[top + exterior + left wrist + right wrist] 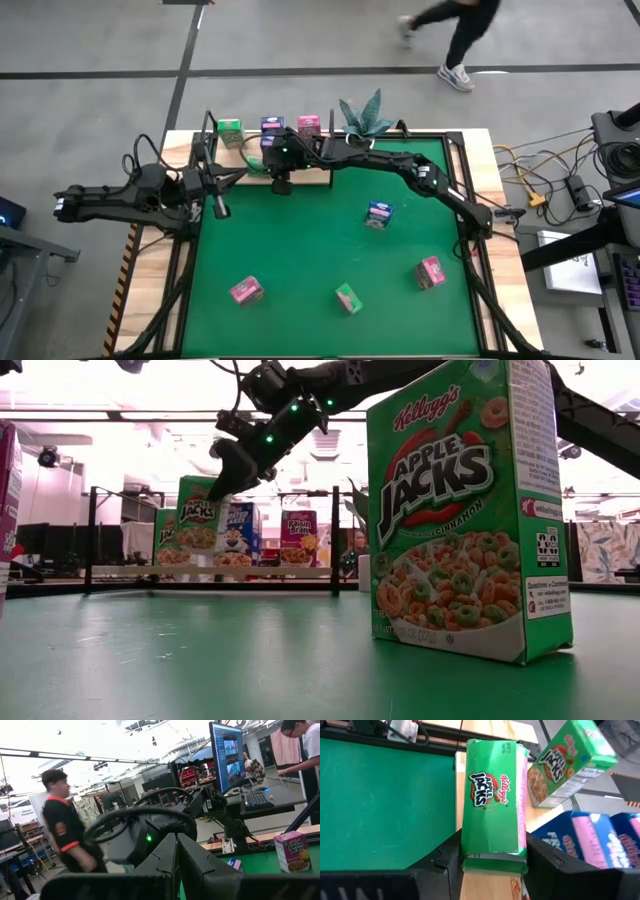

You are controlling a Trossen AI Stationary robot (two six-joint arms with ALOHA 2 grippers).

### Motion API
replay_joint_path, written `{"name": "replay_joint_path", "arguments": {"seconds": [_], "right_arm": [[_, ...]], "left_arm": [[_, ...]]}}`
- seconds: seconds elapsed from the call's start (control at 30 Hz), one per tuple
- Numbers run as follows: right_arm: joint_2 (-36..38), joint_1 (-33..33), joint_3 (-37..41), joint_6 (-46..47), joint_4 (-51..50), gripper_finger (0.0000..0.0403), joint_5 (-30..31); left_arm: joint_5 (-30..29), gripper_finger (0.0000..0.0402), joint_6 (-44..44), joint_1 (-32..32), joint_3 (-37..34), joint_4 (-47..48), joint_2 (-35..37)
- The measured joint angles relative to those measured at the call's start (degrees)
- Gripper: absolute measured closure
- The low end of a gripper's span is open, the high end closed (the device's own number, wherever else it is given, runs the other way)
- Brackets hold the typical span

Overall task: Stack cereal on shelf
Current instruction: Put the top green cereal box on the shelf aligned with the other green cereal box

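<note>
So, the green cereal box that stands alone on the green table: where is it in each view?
High view: the green cereal box is at bottom centre.
Low view: large, right of centre.
Left wrist view: not in it.
Right wrist view: not in it.
Shared landmark: the shelf, far behind the box in the low view.

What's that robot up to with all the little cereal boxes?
It's stacking them on the shelf at the back of the table. The right gripper is at the shelf with a green box between its fingers, beside other boxes already there. The left gripper waits shut at the table's left edge. Four more boxes sit loose on the green table.
</note>
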State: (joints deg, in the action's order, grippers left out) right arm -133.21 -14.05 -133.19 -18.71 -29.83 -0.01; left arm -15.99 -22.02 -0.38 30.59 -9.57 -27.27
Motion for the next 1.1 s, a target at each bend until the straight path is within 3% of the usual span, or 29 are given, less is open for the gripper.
{"name": "replay_joint_path", "arguments": {"seconds": [0.63,1.1], "right_arm": [[1.3,-0.36,1.36,-0.84,-1.83,0.0172,0.09],[11.72,1.48,3.27,-4.42,-20.25,0.0197,0.01]], "left_arm": [[-0.02,0.0402,-0.01,0.0,0.0,0.6,-0.07],[-0.05,0.0402,2.58,0.0,0.44,-1.0,-4.46]]}}
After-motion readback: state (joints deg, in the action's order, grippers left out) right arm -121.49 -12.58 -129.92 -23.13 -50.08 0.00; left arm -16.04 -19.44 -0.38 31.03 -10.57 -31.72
